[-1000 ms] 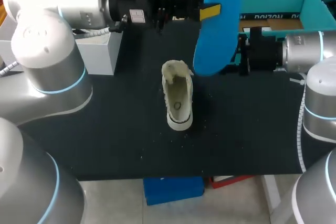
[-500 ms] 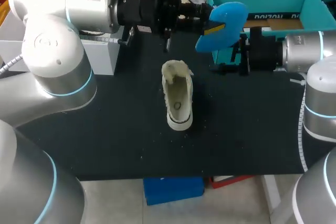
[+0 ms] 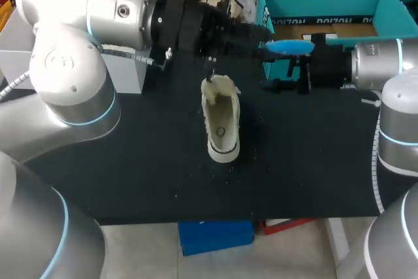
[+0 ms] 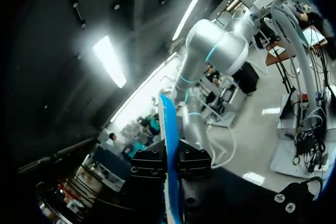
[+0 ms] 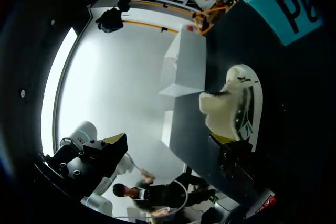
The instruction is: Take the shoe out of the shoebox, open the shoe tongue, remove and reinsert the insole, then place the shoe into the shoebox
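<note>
Head view — the insole (image 3: 288, 47), broadside a second ago, now lies flat and edge-on beyond the shoe (image 3: 221, 122), clamped in the left gripper (image 3: 264, 45) — arm level. The right gripper (image 3: 277, 74), right of the shoe, has its fingers spread.

Even overhead light; glare on left arm (image 3: 121, 6).

Your left arm (image 3: 72, 83) comes in from the left and reaches past the middle, its wrist lying flat. Your left gripper (image 4: 168, 169) pinches the blue insole (image 4: 170, 124), one finger on each side. Your right arm (image 3: 392, 115) comes in from the right, wrist flat too. Your right gripper (image 5: 168, 150) has its fingers wide apart.
</note>
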{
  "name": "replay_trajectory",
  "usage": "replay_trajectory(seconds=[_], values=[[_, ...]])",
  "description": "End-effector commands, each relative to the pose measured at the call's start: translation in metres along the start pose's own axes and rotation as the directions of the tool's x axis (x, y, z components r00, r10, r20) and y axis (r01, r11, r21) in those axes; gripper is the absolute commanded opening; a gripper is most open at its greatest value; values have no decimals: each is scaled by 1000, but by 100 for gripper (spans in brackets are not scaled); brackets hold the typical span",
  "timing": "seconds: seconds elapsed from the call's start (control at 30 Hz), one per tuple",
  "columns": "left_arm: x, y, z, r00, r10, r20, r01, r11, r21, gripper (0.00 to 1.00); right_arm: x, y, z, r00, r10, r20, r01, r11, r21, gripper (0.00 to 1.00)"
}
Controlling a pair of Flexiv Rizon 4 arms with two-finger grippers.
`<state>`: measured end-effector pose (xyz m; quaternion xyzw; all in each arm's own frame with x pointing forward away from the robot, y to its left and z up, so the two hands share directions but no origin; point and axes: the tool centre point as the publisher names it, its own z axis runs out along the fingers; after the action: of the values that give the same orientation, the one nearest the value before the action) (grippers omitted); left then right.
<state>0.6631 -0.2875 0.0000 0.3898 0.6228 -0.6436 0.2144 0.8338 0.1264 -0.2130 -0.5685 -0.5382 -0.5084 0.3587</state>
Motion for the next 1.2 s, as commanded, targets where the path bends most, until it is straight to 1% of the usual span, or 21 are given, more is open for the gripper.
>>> replay_trajectory(seconds=[0.03, 0.07, 0.1, 0.13, 0.23, 0.3, 0.33, 0.4, 0.43, 0.47, 0.57, 0.7, 0.87, 0.93, 1.2], values=[[49, 10, 2, 996, 79, 52, -80, 996, 25, 0, -1, 0, 2, 1000, 0, -1, 0, 1000, -4, 100], [54, 11, 2, 995, 77, 56, -79, 996, 31, 0, -1, 0, 2, 1000, 0, -1, 0, 1000, -4, 100], [62, 12, 2, 992, 113, 52, -114, 993, 11, 0, -1, 0, 2, 1000, 0, -1, 0, 1000, -4, 100], [68, 12, 2, 991, 123, 57, -124, 992, 22, 0, -1, 0, 2, 1000, 0, -1, 0, 1000, -4, 100], [85, 12, 3, 985, 167, 48, -168, 986, 9, 0, -1, 0, 2, 1000, 0, -1, 0, 1000, -4, 100], [97, 12, 2, 979, 204, 33, -203, 979, -25, 0, -1, 0, 2, 1000, 0, -1, 0, 1000, -4, 100], [103, 12, 2, 976, 213, 41, -213, 977, -11, 0, -1, 0, 2, 1000, 0, -1, 0, 1000, -4, 100], [114, 13, 2, 970, 242, 20, -241, 970, -38, 0, -1, 0, 2, 1000, 0, -1, 0, 1000, -4, 100], [122, 14, 2, 968, 252, 23, -251, 968, -28, 0, -1, 0, 2, 1000, 0, -1, 0, 1000, -4, 100], [130, 15, 3, 962, 273, 8, -273, 961, -52, 0, -1, 0, 2, 1000, 0, -1, 0, 1000, -4, 100], [148, 22, 2, 947, 322, 15, -320, 944, -74, 0, -1, 0, 2, 1000, 0, -1, 0, 1000, -4, 100], [176, 37, 0, 927, 373, 27, -371, 926, -72, 0, -1, 0, 2, 1000, 0, -1, 0, 1000, -4, 100], [205, 53, -11, 903, 421, 79, -417, 906, -65, 0, -1, 0, 2, 1000, 0, -1, 0, 1000, -4, 100], [213, 56, -13, 908, 409, 89, -405, 913, -56, 0, -1, 0, 2, 1000, 0, -1, 0, 1000, -4, 100], [213, 56, -13, 908, 409, 89, -405, 913, -56, 0, -1, 0, 2, 1000, 0, -1, 0, 1000, -4, 100]])
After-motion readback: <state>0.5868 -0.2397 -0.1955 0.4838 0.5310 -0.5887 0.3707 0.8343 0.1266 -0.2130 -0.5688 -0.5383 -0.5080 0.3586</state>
